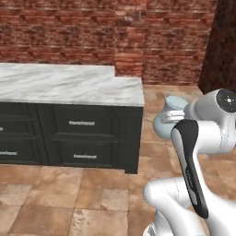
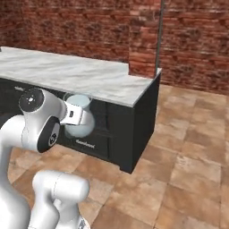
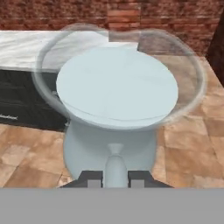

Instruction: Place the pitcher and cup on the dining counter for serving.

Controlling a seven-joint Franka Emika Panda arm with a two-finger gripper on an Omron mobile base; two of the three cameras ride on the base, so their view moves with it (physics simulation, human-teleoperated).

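Note:
The pale blue-grey glass pitcher (image 3: 116, 92) hangs in the air off the floor, held by my gripper (image 3: 116, 178), whose two dark fingertips are shut on a narrow part of its side. From the left base view the pitcher (image 1: 167, 117) shows beside my white arm, right of the dining counter's end. From the right base view the pitcher (image 2: 79, 118) hangs in front of the drawers, below the marble top. The dining counter (image 1: 69, 85) is a long veined marble slab over black drawers with silver handles. The cup is out of view.
A red brick wall (image 1: 92, 32) runs behind the counter. Brown tiled floor (image 2: 188, 165) lies open to the right of the counter's end. A dark vertical panel (image 1: 221, 46) stands at the far right.

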